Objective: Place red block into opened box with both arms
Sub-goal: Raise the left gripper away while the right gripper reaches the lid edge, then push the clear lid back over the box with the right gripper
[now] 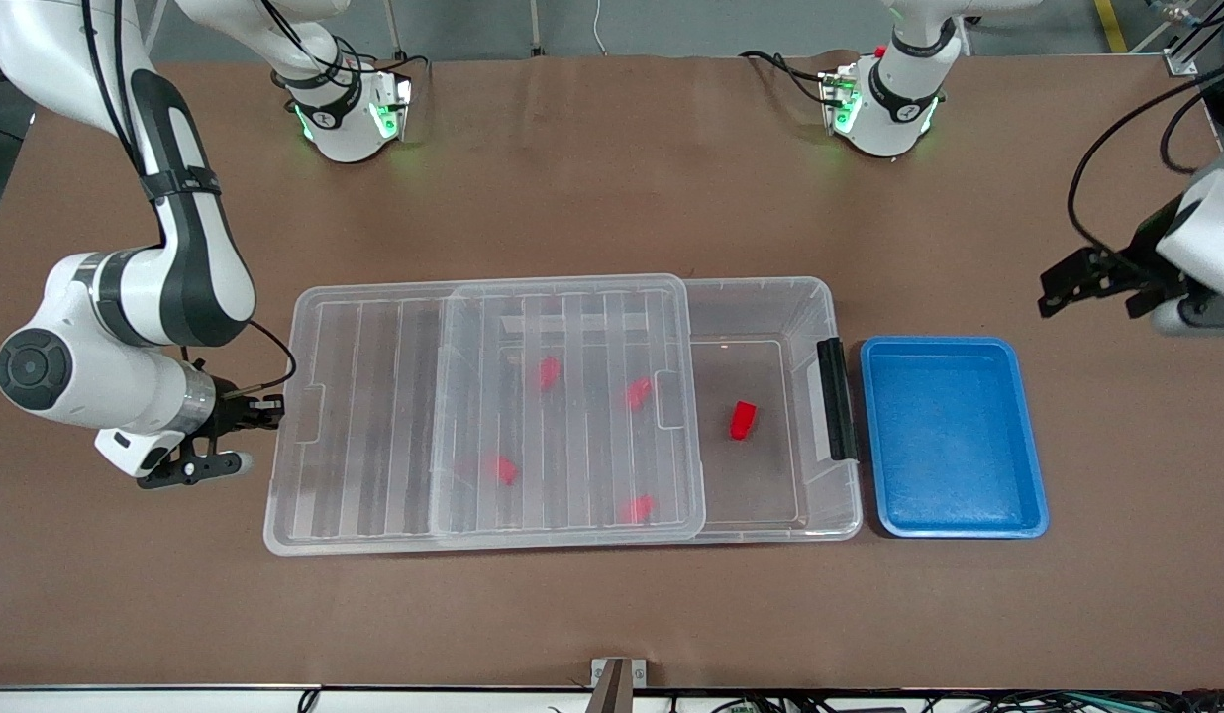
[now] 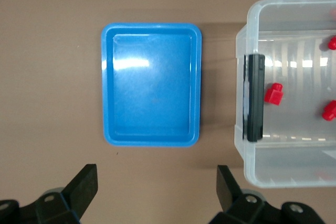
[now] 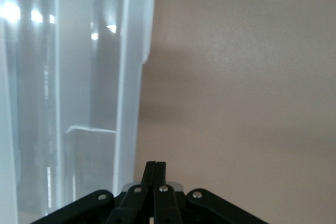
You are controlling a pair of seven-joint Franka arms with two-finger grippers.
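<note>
The clear box point(image 1: 821, 298) lies mid-table, black handle point(image 1: 836, 398) toward the left arm's end. Its ribbed lid point(image 1: 374, 416) sits slid toward the right arm's end, leaving the handle end uncovered. One red block point(image 1: 742, 420) point(image 2: 273, 94) rests on the box floor in the uncovered part. Several more red blocks point(image 1: 549, 371) show through the lid. My right gripper point(image 1: 272, 410) point(image 3: 156, 169) is shut, low at the lid's end edge point(image 3: 131, 77), nothing seen between its fingers. My left gripper point(image 1: 1092, 297) point(image 2: 156, 187) hangs open and empty above the table beside the blue tray.
A blue tray point(image 1: 954, 436) point(image 2: 152, 90) lies empty beside the box's handle end. Bare brown table surrounds the box and tray. Both arm bases stand along the table edge farthest from the front camera.
</note>
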